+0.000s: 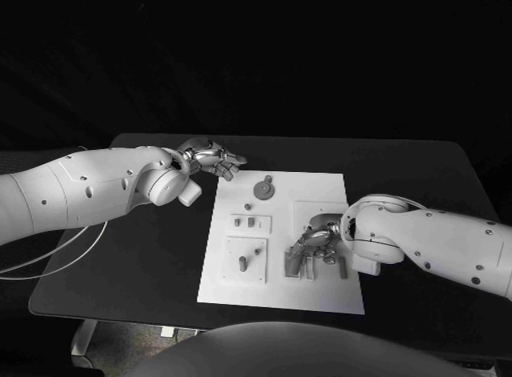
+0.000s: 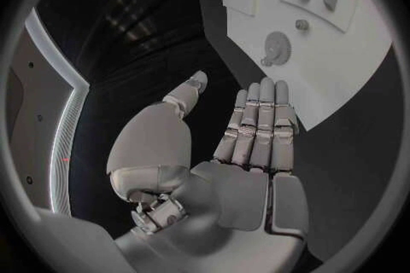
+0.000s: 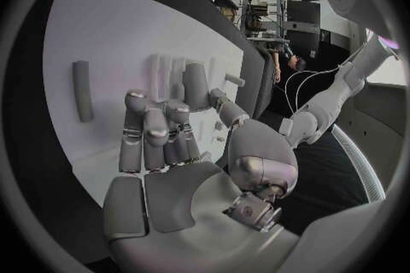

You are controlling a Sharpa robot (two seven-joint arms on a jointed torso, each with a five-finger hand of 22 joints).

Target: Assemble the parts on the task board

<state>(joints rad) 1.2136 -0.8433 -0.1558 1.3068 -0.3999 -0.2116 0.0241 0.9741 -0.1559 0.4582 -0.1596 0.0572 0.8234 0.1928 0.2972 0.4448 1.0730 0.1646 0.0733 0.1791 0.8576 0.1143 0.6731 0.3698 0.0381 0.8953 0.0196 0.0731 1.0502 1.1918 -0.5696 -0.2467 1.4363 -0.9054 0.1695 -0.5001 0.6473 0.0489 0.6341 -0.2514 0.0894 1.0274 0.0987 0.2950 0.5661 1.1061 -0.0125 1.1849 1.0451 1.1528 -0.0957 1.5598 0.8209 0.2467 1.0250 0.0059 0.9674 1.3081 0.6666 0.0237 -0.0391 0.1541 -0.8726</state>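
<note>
The flat white rectangular task board (image 1: 281,236) lies in the middle of the black worktop (image 1: 143,259), its long side running away from the robot. On the board, a round grey disc-shaped part (image 1: 261,189) sits near the far edge; nearer than it come two small raised white panels, the farther one (image 1: 250,224) with two small grey pegs standing in it, the nearer one (image 1: 246,261) with a grey lever-like piece on it. To the right of these panels, open white trays and a separate grey rod lie on the board.

The right hand (image 1: 316,239) is over those parts, on the board's right half. In the right wrist view its fingers (image 3: 145,133) are curled partway inward above the white surface, with a short grey bar (image 3: 82,90) lying on the board apart from them; whether the fingers grip any part cannot be told.

The left hand (image 1: 211,159) is just off the board's far left corner, above the worktop, near the disc but apart from it. In the left wrist view its fingers (image 2: 260,119) lie straight and side by side, thumb held apart, holding nothing and touching nothing
</note>
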